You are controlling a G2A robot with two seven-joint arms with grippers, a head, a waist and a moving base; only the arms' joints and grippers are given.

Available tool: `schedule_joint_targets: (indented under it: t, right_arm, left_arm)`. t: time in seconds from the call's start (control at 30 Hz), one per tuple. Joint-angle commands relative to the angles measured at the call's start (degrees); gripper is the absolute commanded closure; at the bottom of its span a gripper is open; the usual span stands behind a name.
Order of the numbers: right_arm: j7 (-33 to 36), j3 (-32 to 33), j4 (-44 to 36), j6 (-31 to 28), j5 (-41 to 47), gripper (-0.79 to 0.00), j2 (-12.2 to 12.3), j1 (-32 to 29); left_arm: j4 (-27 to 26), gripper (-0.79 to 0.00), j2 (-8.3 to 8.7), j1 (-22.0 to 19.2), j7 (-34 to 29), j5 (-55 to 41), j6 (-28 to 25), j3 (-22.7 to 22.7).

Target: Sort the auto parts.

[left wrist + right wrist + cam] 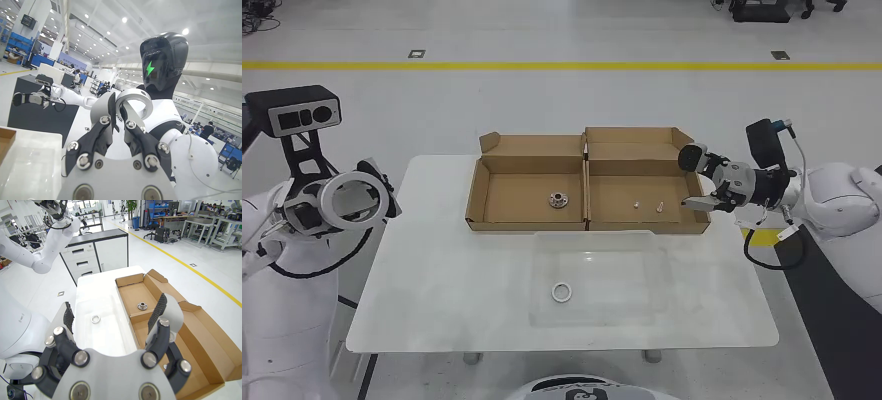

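My left gripper [118, 108] is shut on the rim of a large silver collar ring [139, 102], held in the air off the table's left edge [347, 197]. My right gripper [114, 311] stands open and empty above the right end of the right cardboard box [647, 200]. A flanged metal hub [558, 199] lies in the left cardboard box [512, 198]. Two small bolts [647, 207] lie in the right box. A small white ring [561, 292] rests in the clear tray [632, 285], and it also shows as the small ring [95, 319] in the right wrist view.
The two boxes stand side by side at the back of the white table [442, 290], lids folded back. The clear tray sits in front of them. A cabinet [98, 251] stands beyond the table's left end.
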Motion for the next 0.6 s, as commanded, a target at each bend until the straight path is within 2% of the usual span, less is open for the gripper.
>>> schedule_joint_targets:
  t: [0.0,0.27,0.4,0.57]
  right_arm:
    - [0.00,0.00,0.00,0.00,0.00,-0.785,0.00,0.00]
    - [0.00,0.00,0.00,0.00,0.00,-0.785,0.00,0.00]
    - [0.00,0.00,0.00,0.00,0.00,-0.785,0.00,0.00]
    - [0.00,0.00,0.00,0.00,0.00,-0.785,0.00,0.00]
  left_arm:
    - [0.00,0.000,0.00,0.00,0.00,0.00,0.00,0.00]
    - [-0.28,0.000,-0.02,0.15,0.79,0.36,0.26,0.05]
    - [-1.83,0.000,-0.09,-0.23,3.29,5.42,1.26,2.04]
    - [-0.76,0.000,-0.11,-2.51,4.87,12.85,1.91,5.26]
